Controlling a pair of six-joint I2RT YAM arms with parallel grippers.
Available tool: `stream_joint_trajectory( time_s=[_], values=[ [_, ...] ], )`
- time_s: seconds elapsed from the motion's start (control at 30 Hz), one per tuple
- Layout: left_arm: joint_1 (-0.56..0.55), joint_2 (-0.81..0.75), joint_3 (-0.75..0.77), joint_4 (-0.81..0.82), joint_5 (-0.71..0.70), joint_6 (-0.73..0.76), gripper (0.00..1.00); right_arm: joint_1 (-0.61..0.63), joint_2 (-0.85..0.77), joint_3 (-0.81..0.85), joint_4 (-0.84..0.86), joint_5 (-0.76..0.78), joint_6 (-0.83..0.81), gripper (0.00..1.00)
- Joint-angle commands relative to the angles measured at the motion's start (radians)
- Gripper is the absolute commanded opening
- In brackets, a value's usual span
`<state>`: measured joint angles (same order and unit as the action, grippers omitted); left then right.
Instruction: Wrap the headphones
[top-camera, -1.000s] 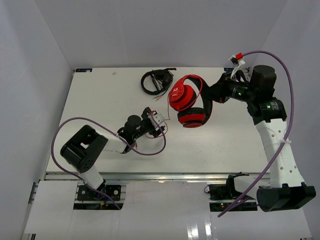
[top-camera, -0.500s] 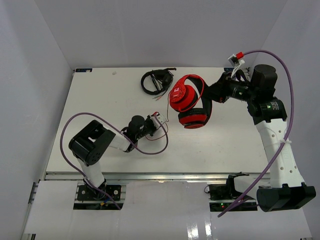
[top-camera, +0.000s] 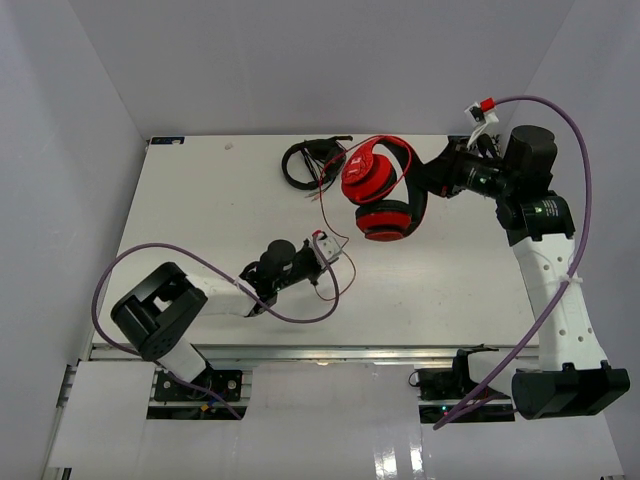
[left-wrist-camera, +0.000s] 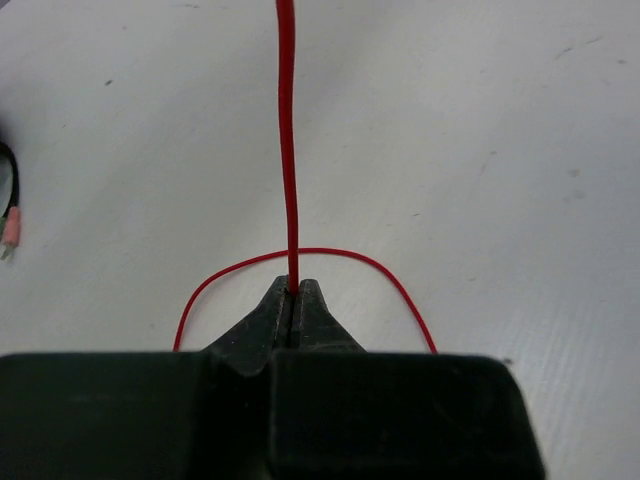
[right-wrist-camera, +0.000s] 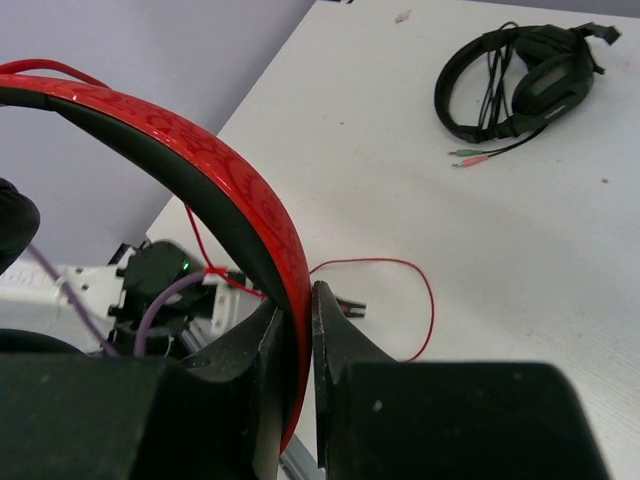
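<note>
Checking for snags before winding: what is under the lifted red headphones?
White table and a slack loop of their red cable, seen from the right wrist. From above, the earcups cover the spot directly beneath.

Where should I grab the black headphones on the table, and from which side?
Take the headband of the black headphones from straight above: they lie flat, and that thin arc is bare, with the cable nearer the earcups.
</note>
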<state>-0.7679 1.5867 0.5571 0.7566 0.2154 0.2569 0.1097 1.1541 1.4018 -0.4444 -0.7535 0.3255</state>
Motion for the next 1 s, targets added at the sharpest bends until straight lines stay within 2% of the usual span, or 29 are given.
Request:
stream_joint_trajectory(
  time_s=[0.0, 0.1, 0.23, 0.33, 0.47, 0.5, 0.63, 0.77, 0.97],
  values=[
    [-0.112, -0.074, -0.019, -0.064, -0.065, -0.085, 0.00, -0.007, 0.024, 0.076, 0.042, 0.210, 0.107, 0.08],
    [-0.197, -0.069, -0.011, -0.078, -0.094, -0.139, 0.00, -0.007, 0.034, 0.087, 0.036, 0.318, 0.152, 0.08],
    [-0.273, -0.003, 0.059, -0.148, -0.120, -0.172, 0.00, -0.004, 0.048, 0.080, 0.053, 0.382, 0.208, 0.08],
    [-0.325, 0.026, 0.124, -0.203, -0.135, -0.183, 0.00, 0.004, 0.038, 0.055, 0.078, 0.530, 0.190, 0.08],
    [-0.393, 0.001, 0.200, -0.311, -0.161, -0.176, 0.00, 0.012, 0.018, -0.039, 0.146, 0.736, 0.104, 0.08],
    [-0.396, -0.012, 0.219, -0.347, -0.172, -0.176, 0.00, 0.016, 0.017, -0.044, 0.164, 0.744, 0.075, 0.08],
    [-0.471, -0.100, 0.291, -0.519, -0.203, -0.154, 0.00, 0.043, -0.001, -0.205, 0.274, 0.934, -0.037, 0.08],
    [-0.516, -0.199, 0.348, -0.724, -0.278, -0.137, 0.00, 0.059, -0.024, -0.326, 0.360, 1.000, -0.124, 0.08],
    [-0.521, -0.312, 0.430, -0.901, -0.360, -0.072, 0.00, 0.149, -0.070, -0.501, 0.481, 1.083, -0.313, 0.08]
  ],
)
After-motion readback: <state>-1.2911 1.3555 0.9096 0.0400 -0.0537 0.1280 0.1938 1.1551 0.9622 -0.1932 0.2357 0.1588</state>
